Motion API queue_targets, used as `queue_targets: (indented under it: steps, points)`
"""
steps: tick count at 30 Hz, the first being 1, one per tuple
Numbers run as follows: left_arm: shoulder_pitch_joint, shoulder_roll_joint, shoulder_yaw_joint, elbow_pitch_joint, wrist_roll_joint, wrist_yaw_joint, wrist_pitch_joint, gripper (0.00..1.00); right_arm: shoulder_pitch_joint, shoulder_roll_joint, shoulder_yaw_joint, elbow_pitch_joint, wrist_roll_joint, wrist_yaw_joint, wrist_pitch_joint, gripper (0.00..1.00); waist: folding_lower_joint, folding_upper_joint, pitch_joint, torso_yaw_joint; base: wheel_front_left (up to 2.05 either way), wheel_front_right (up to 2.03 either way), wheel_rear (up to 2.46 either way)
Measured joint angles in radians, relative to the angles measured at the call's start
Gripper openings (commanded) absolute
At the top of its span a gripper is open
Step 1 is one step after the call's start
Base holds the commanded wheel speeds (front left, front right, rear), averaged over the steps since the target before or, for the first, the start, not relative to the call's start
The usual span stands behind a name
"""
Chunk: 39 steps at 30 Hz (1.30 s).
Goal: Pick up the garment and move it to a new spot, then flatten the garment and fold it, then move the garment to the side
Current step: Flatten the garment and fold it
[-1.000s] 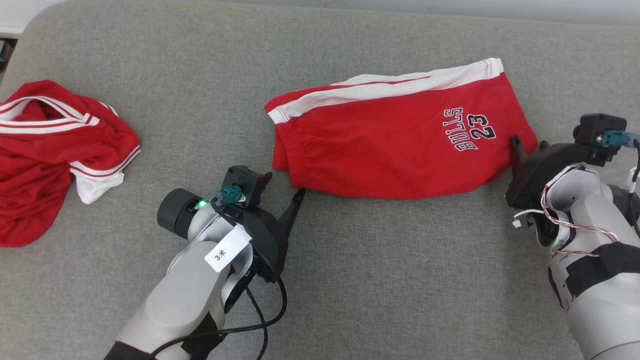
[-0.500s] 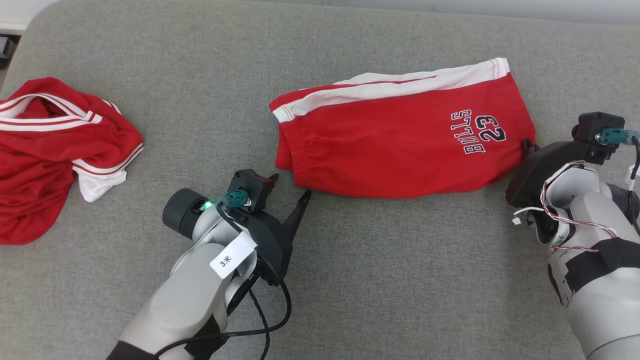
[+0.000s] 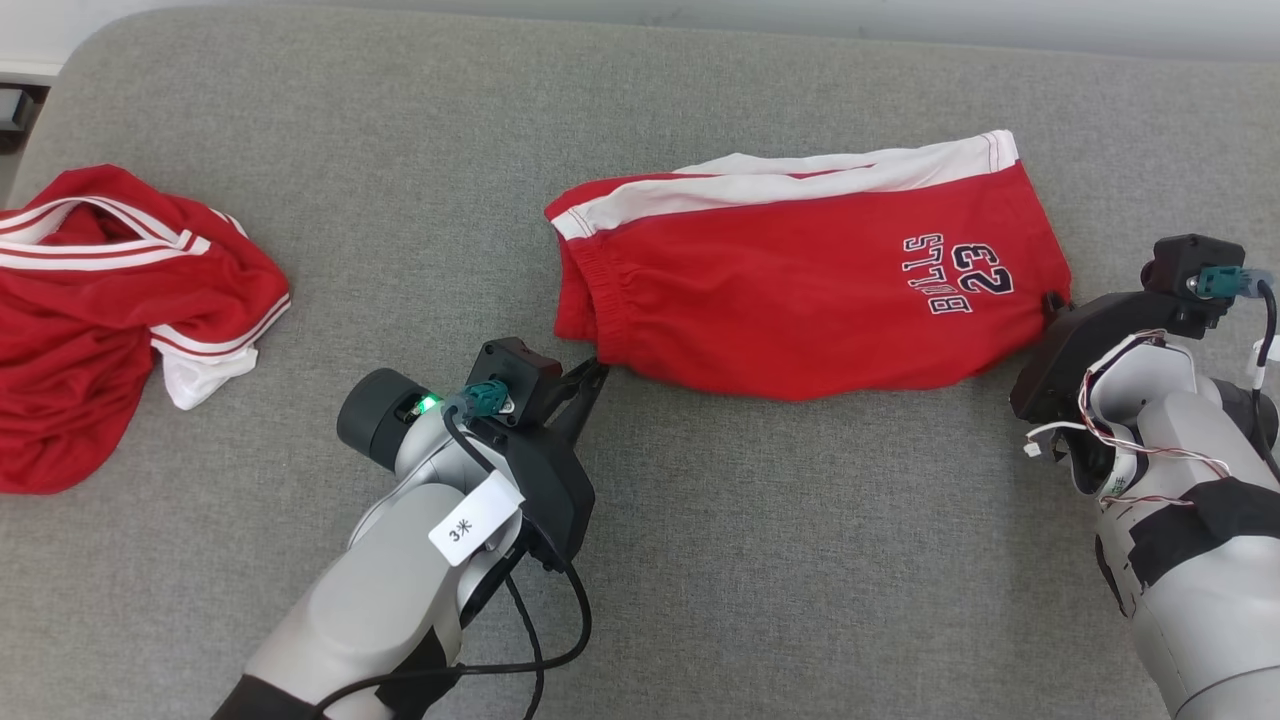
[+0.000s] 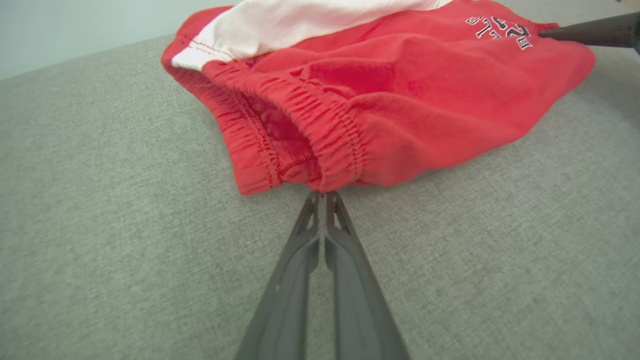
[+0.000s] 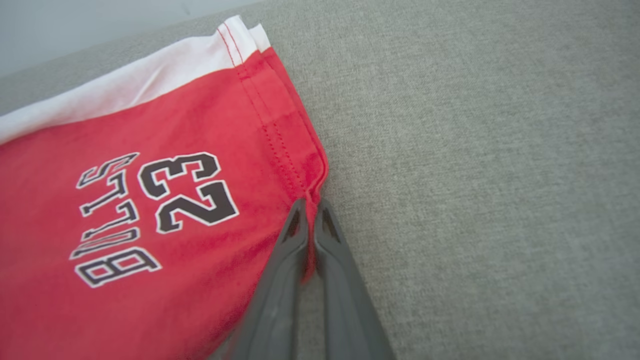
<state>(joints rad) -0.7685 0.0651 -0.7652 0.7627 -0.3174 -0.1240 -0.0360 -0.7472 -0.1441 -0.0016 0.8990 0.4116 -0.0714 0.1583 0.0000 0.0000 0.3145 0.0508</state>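
Note:
The garment (image 3: 800, 300) is a pair of red shorts with a white side stripe and "BULLS 23" print, lying flat on the grey surface. My left gripper (image 3: 596, 367) is shut, its tips pinching the near corner of the elastic waistband (image 4: 330, 150). In the left wrist view, the left gripper (image 4: 322, 194) meets the very edge of the fabric. My right gripper (image 3: 1050, 298) is shut on the leg hem at the garment's right end. The right wrist view shows red cloth of the garment (image 5: 150, 225) caught between the fingers of the right gripper (image 5: 311, 202).
A second red jersey piece with white trim (image 3: 90, 300) lies crumpled at the far left. The grey upholstered surface (image 3: 800, 550) stretches wide in front of the shorts. The right arm's finger (image 4: 590, 32) shows at the top right of the left wrist view.
The left gripper moved forward to the waistband corner and shut on it. The right gripper went from open to shut on the hem. The camera shifted slightly.

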Motion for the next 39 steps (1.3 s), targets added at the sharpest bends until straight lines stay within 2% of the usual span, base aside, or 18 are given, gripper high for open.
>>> queue_targets:
  steps: [2,3,4,5,13,14,15,16,18,22,25,26,28,29,30,32,33,39]
  points:
    - [0.0,0.0,-0.003,0.0,0.0,0.0,-0.004,0.4,0.0,0.0,0.0,0.004,0.0,0.0,0.0,0.0,0.0,0.0,-0.002,0.001,0.0,0.0,0.0]
    - [0.0,0.0,-0.004,0.0,-0.001,0.0,-0.006,0.5,0.0,0.0,0.0,0.005,0.0,0.0,0.0,0.0,0.0,0.0,-0.003,0.001,0.0,0.0,0.0]
    - [0.0,0.0,-0.006,0.0,-0.002,0.0,-0.006,0.5,0.0,0.0,0.001,0.007,0.0,0.0,-0.001,0.0,0.0,0.0,-0.004,0.001,0.0,0.0,0.0]
    - [0.0,0.001,-0.007,0.0,-0.003,0.0,-0.01,1.0,0.0,0.0,0.001,0.009,0.0,0.0,-0.001,0.0,0.0,0.0,-0.005,0.002,0.0,0.0,0.0]
    - [0.0,0.003,-0.027,-0.008,-0.011,-0.001,-0.035,1.0,-0.002,-0.002,0.001,0.03,0.0,0.001,-0.009,0.0,0.0,0.0,-0.011,0.005,0.0,0.0,0.0]
    - [0.0,0.003,-0.03,-0.009,-0.011,-0.001,-0.035,0.98,-0.003,-0.002,0.001,0.032,0.0,0.001,-0.009,0.0,0.0,0.0,-0.011,0.006,0.0,0.0,0.0]
    - [0.0,0.004,-0.033,-0.009,-0.014,-0.001,-0.036,0.87,-0.004,-0.002,0.001,0.034,0.0,0.001,-0.009,0.0,0.0,0.0,-0.012,0.006,0.0,0.0,0.0]
    - [0.0,0.004,-0.038,-0.01,-0.017,-0.001,-0.036,0.64,-0.005,-0.002,0.001,0.036,0.0,0.002,-0.009,0.0,0.0,0.0,-0.012,0.006,0.0,0.0,0.0]
    - [0.0,0.006,-0.054,-0.013,-0.021,-0.001,-0.036,0.48,-0.006,-0.002,0.001,0.038,0.0,0.002,-0.01,0.0,0.0,0.0,-0.013,0.006,0.0,0.0,0.0]
    - [-0.001,0.008,-0.069,-0.014,-0.028,-0.001,-0.04,0.44,-0.013,-0.002,0.003,0.047,0.0,0.002,-0.01,0.0,0.0,0.0,-0.013,0.005,0.0,0.0,0.0]
    - [-0.009,0.009,-0.072,-0.012,-0.035,-0.001,-0.04,0.58,-0.018,-0.002,0.003,0.055,0.0,0.006,-0.011,0.0,0.0,0.0001,-0.013,0.003,0.0,0.0,0.0]
    - [-0.014,0.009,-0.072,-0.01,-0.035,-0.001,-0.04,0.73,-0.019,-0.002,0.004,0.058,0.0,0.007,-0.014,0.0,0.0,0.0,-0.013,0.003,0.0,0.0,0.0]
    - [-0.02,0.012,-0.072,-0.009,-0.037,-0.001,-0.04,0.75,-0.02,-0.001,0.005,0.062,0.0,0.01,-0.018,0.0,0.0,0.0,-0.013,0.001,0.0,0.0,0.0]
    - [-0.02,0.013,-0.072,-0.007,-0.042,-0.001,-0.04,0.68,-0.021,-0.001,0.006,0.063,0.0,0.01,-0.018,0.0,0.0,0.0,-0.013,0.0,0.0,0.0,0.0]
    - [-0.02,0.015,-0.073,-0.005,-0.047,-0.001,-0.04,0.48,-0.021,-0.001,0.006,0.064,0.0,0.01,-0.018,0.0,0.0,0.0,-0.013,-0.001,0.0,0.0,0.0]
    - [-0.02,0.017,-0.079,-0.004,-0.063,-0.001,-0.04,0.25,-0.021,-0.001,0.007,0.066,0.0,0.01,-0.019,0.0,0.0,0.0001,-0.013,-0.003,0.0,0.0,0.0]
    - [-0.02,0.018,-0.083,-0.003,-0.065,-0.001,-0.04,0.0,-0.021,-0.001,0.007,0.067,0.0,0.01,-0.019,0.0,0.0,0.0,-0.013,-0.004,0.0,0.0,0.0]
    - [-0.02,0.041,-0.105,-0.003,-0.076,-0.001,-0.041,0.0,-0.021,-0.001,0.007,0.075,0.0,0.011,-0.027,0.0,0.0,0.0,-0.017,-0.007,0.0,0.0,0.0]
